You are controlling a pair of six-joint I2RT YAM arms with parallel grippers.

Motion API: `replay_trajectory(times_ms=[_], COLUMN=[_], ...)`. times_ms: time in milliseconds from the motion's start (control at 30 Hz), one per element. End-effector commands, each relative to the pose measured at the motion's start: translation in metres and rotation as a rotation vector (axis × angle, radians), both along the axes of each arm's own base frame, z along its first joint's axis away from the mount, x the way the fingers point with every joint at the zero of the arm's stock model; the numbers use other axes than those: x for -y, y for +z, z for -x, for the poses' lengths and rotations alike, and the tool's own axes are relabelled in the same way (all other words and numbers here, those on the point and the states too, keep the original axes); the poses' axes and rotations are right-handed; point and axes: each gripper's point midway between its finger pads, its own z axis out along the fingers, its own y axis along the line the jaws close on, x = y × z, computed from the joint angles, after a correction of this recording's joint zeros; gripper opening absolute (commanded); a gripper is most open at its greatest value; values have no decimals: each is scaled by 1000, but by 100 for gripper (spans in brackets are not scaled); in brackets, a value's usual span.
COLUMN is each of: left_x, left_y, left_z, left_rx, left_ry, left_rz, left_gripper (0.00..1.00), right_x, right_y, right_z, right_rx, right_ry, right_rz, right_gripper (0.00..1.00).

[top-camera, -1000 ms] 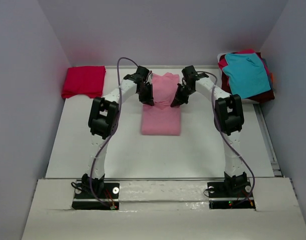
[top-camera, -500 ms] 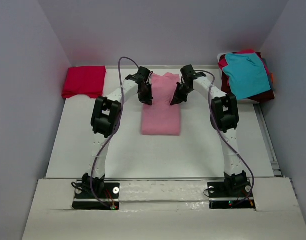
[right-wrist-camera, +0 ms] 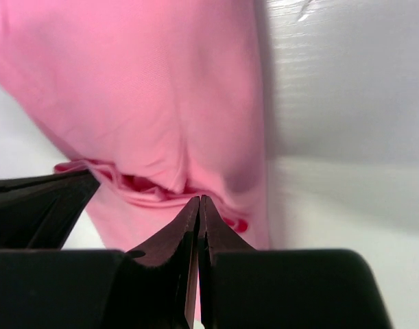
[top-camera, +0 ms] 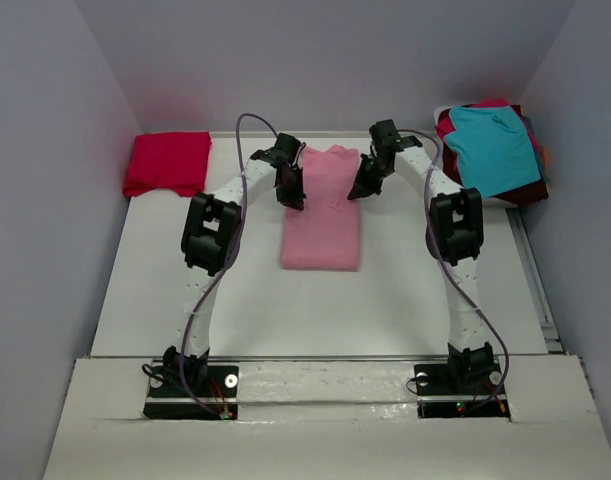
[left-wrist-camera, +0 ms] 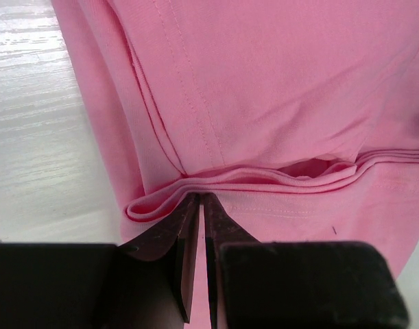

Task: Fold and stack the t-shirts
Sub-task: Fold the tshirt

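From above, the pink t-shirt [top-camera: 322, 235] lies folded long and narrow in the middle of the white surface [top-camera: 315, 310]. The left fingers [top-camera: 295, 195] sit at its left edge, and the right fingers [top-camera: 360, 190] at its right edge. A red t-shirt [top-camera: 167, 163] lies folded in the far left corner. A pile of t-shirts [top-camera: 493, 148], teal on top, lies far right.

From the left wrist, the left fingers [left-wrist-camera: 178, 267] pinch a fold of the pink cloth.

From the right wrist, the right fingers [right-wrist-camera: 178, 233] are pressed together, with their tips at a pink fold. I cannot tell if any cloth is caught.
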Motion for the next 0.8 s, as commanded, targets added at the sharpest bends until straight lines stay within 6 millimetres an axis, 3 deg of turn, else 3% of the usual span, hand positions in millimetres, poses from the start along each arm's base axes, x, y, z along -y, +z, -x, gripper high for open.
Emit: replay_trajectory(times_ms=[0,67,200,467,767], left_x=[-2,-2,-1,0,0], left_y=[10,11,9,10,9], left_z=[-10,-10,-10,-11,-9], left_rx=[46,47,44,43,38], left_ry=[9,8,6,3,-2], left_rz=[-2,0,3,7,8], left_gripper=[21,21,21,21,21], right_x=[1,2,4,1,-4], right_y=[79,91,87,32,-8], right_z=[3,10,31,71,76], right_rx=[145,157,114,-42,-111], right_ry=[17,21,32,72,89], right_rz=[-35,-47,-56,-69,-58], right_gripper=[8,9,9,9,9])
